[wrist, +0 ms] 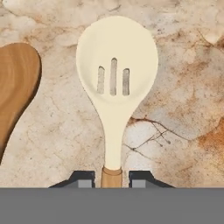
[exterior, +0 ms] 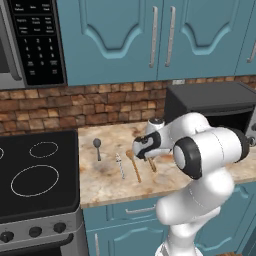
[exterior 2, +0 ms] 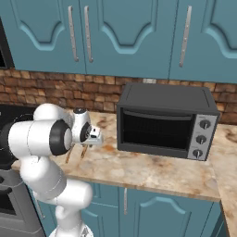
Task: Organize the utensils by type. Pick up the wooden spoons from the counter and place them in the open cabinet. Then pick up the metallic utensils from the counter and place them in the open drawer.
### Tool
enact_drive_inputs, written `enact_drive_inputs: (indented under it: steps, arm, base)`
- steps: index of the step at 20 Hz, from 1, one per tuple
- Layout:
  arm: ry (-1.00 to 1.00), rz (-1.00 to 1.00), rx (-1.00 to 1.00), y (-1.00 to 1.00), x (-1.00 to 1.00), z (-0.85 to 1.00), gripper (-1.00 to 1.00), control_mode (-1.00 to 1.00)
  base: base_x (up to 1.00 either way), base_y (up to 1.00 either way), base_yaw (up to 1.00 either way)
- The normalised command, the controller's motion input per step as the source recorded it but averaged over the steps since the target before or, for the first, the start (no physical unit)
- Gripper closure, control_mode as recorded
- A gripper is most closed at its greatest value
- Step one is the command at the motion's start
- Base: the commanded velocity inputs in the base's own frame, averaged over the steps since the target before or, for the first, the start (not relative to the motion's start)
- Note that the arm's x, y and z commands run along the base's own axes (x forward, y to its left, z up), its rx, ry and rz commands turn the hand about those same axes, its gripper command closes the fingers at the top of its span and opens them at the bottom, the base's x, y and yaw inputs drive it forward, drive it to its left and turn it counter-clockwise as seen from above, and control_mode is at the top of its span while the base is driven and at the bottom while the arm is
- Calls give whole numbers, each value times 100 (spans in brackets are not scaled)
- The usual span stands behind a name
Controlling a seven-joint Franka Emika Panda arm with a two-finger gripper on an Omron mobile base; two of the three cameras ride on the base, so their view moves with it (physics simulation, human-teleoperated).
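- In the hand view we saw the gripper low over the counter, its two dark tips standing close on either side of the brown handle of the cream-bowled wooden spoon, not yet pinching it.
- That spoon's pale slotted bowl lay against the beige marbled stone, straight ahead of the tips; it was not lifted off the surface.
- Just beside it lay the orange-brown wooden spoon, cut off by the picture's edge.
- From the left base view, the orange-brown spoon rested on the counter with the thin silver utensil near it and the dark-grey spoon further toward the black stovetop.
- The arm's wrist hid the pale slotted bowl there; only a brown handle showed under it.
- A dark toaster oven stood on the counter, a brick backsplash behind and closed teal cabinet doors above.
- A microwave's keypad was cut off at the upper left.
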Motion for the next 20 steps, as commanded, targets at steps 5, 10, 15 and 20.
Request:
enact_drive_inputs:
  steps: [5,10,15,20]
  arm:
    - [-8,0,0,-46,-36,97,100,-100]
    - [0,0,0,-23,-52,97,100,-100]
    - [8,-1,0,0,-35,100,100,-100]
    - [18,-2,0,0,-45,100,100,-100]
  base:
    - [0,0,0]
    - [0,0,0]
    - [0,0,0]
    - [0,0,0]
